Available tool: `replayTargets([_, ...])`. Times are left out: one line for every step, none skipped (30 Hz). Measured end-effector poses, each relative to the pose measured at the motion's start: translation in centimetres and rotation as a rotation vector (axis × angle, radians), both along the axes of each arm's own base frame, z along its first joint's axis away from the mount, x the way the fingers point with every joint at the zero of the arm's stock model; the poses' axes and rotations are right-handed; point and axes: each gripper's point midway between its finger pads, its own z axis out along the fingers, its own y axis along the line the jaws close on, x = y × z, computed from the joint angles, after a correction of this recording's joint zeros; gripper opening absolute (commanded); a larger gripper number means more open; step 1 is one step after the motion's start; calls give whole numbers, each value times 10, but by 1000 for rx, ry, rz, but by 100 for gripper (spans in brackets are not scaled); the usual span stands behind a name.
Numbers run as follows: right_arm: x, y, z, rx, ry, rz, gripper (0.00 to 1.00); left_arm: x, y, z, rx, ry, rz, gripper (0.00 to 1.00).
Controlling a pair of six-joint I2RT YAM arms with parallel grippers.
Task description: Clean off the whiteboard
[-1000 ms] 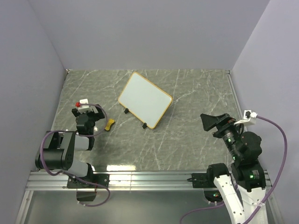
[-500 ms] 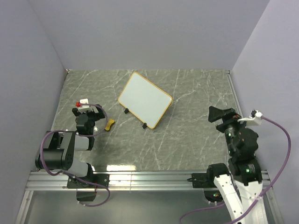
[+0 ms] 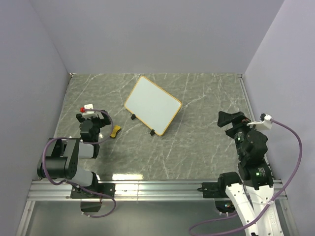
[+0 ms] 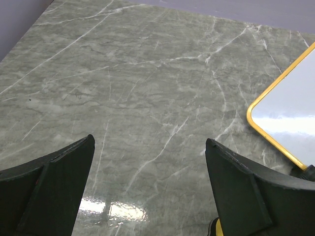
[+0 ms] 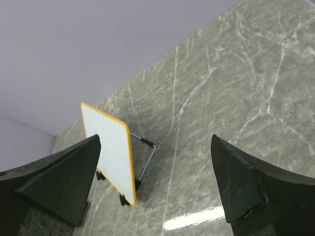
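The whiteboard (image 3: 152, 104) stands tilted on two black feet at the middle back of the table, with a yellow-orange frame and a plain white face. It also shows in the right wrist view (image 5: 109, 150) and at the right edge of the left wrist view (image 4: 290, 120). My left gripper (image 3: 92, 118) is open and empty at the left, near the table. My right gripper (image 3: 230, 119) is open and empty, raised at the right, well away from the board.
A small yellow block (image 3: 115, 131) lies on the table just right of the left gripper; its edge shows in the left wrist view (image 4: 215, 227). A wire stand (image 5: 150, 152) props the board from behind. Grey walls enclose the table on three sides.
My right arm has drawn back and turned, its gripper shifting right, then slightly left again. The left arm, the board and the block have not moved.
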Motion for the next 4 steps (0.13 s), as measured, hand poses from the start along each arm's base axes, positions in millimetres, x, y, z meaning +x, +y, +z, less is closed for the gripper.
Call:
replayTargets([0, 2, -2, -5, -4, 10, 100, 0, 0, 0, 0, 0, 0, 99])
replayTargets([0, 3, -4, -14, -8, 23, 100, 0, 0, 0, 0, 0, 0, 99])
replayTargets([0, 4, -5, -21, -9, 31, 100, 0, 0, 0, 0, 0, 0, 99])
replayTargets([-1, 4, -5, -28, -13, 34, 100, 0, 0, 0, 0, 0, 0, 99])
